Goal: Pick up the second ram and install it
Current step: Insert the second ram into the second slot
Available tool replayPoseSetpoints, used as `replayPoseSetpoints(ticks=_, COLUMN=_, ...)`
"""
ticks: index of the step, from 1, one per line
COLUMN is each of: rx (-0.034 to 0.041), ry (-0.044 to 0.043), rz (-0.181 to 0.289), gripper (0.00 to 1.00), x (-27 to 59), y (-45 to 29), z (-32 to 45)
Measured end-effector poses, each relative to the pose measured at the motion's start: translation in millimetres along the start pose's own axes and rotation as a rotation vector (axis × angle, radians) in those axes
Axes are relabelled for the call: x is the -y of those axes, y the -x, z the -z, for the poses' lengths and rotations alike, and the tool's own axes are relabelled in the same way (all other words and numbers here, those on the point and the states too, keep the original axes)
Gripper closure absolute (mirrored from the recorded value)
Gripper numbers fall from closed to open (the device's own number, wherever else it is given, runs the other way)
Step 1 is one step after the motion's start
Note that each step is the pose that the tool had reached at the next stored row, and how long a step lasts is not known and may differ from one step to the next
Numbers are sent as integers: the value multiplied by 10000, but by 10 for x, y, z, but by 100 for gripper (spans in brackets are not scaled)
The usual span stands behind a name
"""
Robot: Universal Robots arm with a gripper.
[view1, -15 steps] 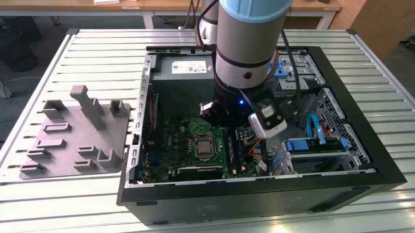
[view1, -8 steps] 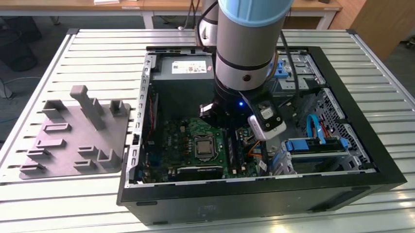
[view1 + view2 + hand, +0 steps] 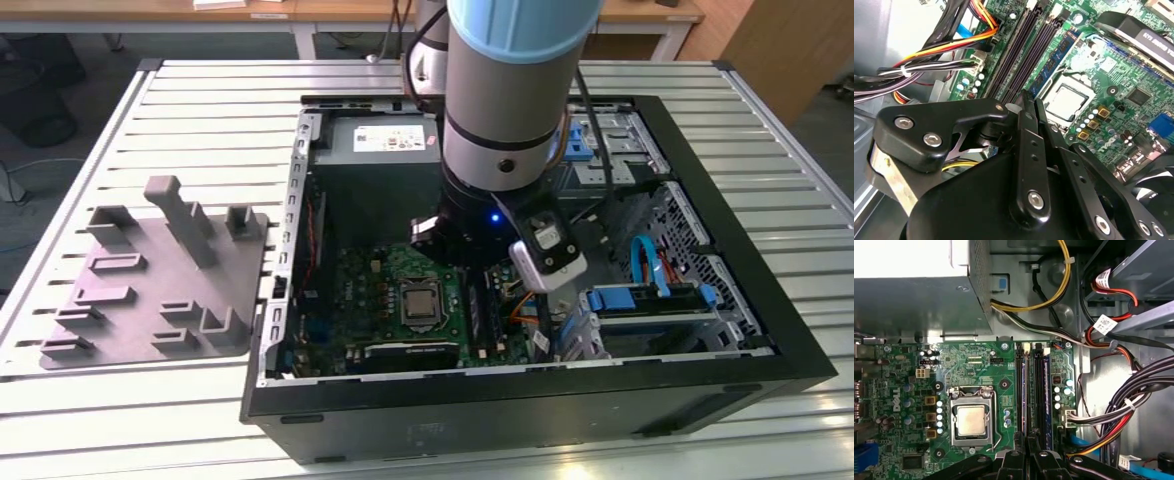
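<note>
Ribbed white metal slat table (image 3: 187,110) fills the room's middle, with wooden desks behind it. An open black steel computer case (image 3: 747,330) lies flat on it. To the exterior view's left sits a grey plastic fixture plate (image 3: 147,290) with upright posts. The grey and pale-blue robot arm (image 3: 514,90) reaches down into the case. A glossy green motherboard (image 3: 979,370) with a square silver processor (image 3: 973,420) shows in both wrist views, beside loose bundles of black, yellow and red cables (image 3: 1124,410). The black metal gripper (image 3: 1029,107) hangs over the long dark memory slots (image 3: 1029,390), fingers pressed close together, pinching a thin dark edge that looks like the second ram (image 3: 1030,100), just above the slots; I cannot tell whether it's seated.
</note>
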State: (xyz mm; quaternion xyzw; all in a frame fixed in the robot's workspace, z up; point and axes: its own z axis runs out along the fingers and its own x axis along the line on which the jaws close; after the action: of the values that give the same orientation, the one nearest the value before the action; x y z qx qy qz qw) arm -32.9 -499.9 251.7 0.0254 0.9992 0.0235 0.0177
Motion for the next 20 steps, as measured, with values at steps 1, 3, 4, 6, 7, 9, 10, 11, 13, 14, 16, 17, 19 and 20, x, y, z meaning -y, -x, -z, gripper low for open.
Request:
replayPoseSetpoints(ticks=1, rx=0, ry=0, rz=0, gripper=86, x=0, y=0, z=-7)
replayPoseSetpoints(ticks=3, rx=0, ry=1, rz=0, gripper=86, x=1, y=-1, z=-22)
replayPoseSetpoints(ticks=4, rx=0, ry=1, rz=0, gripper=86, x=1, y=-1, z=-29)
replayPoseSetpoints(ticks=6, rx=0, ry=0, rz=0, gripper=86, x=2, y=-1, z=-44)
replayPoseSetpoints(ticks=7, rx=0, ry=0, rz=0, gripper=86, x=2, y=-1, z=-51)
replayPoseSetpoints(ticks=9, rx=0, ry=1, rz=0, gripper=86, x=3, y=-2, z=-65)
replayPoseSetpoints(ticks=10, rx=0, ry=0, rz=0, gripper=86, x=3, y=-2, z=-71)
replayPoseSetpoints(ticks=11, rx=0, ry=0, rz=0, gripper=86, x=4, y=-3, z=-78)
replayPoseSetpoints(ticks=13, rx=0, ry=1, rz=0, gripper=86, x=4, y=-3, z=-90)
replayPoseSetpoints(ticks=14, rx=0, ry=0, rz=0, gripper=86, x=5, y=-3, z=-96)
replayPoseSetpoints(ticks=16, rx=0, ry=0, rz=1, gripper=86, x=5, y=-3, z=-110)
replayPoseSetpoints(ticks=17, rx=0, ry=0, rz=0, gripper=86, x=6, y=-4, z=-116)
replayPoseSetpoints(ticks=19, rx=0, ry=1, rz=0, gripper=86, x=6, y=-4, z=-128)
replayPoseSetpoints(ticks=20, rx=0, ry=0, rz=0, gripper=86, x=6, y=-4, z=-133)
